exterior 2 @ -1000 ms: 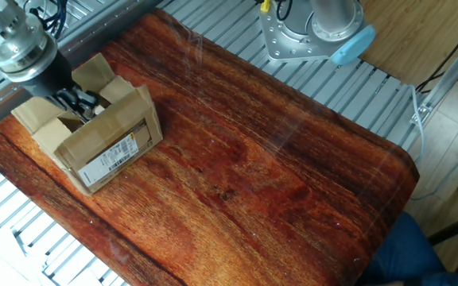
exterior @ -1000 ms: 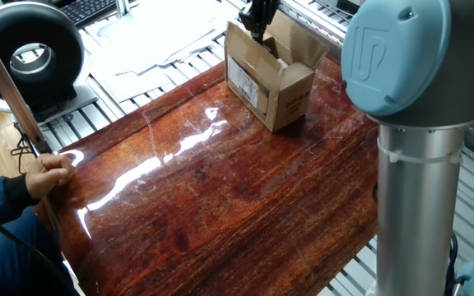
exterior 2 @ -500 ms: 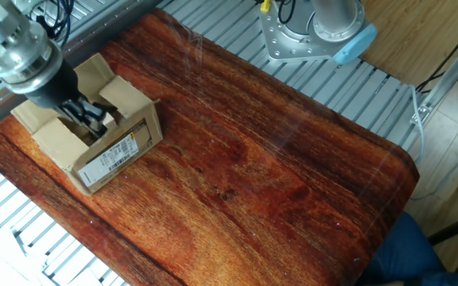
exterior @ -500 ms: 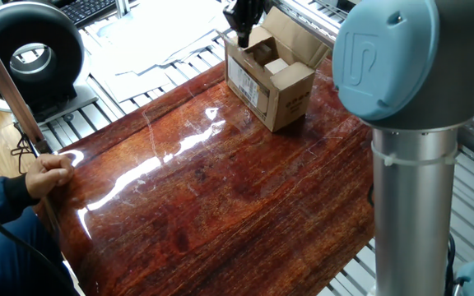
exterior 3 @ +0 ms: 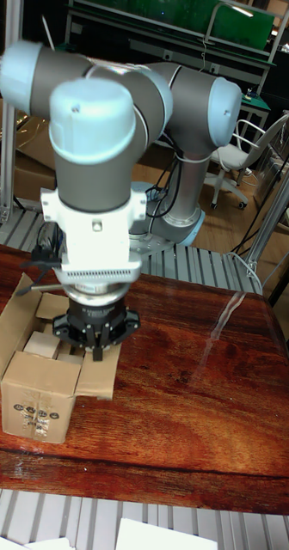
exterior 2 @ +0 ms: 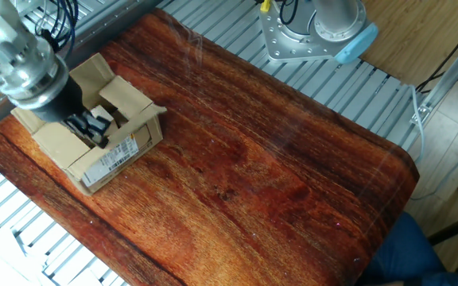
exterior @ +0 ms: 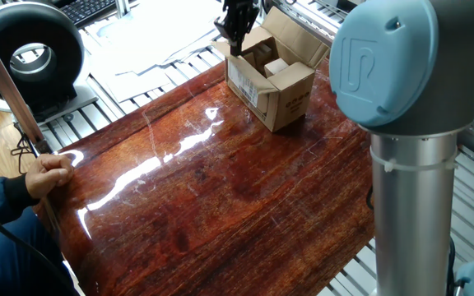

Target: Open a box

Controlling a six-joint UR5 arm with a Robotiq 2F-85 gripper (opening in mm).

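End effector points down over the box's label-side top edge, fingers nearly together, holding nothing

The gripper hangs over the labelled edge of the box, flaps spread beneath it. The box sits on the tabletop near one corner. Away from the gripper, across the tabletop, a person's hand rests at the far edge.
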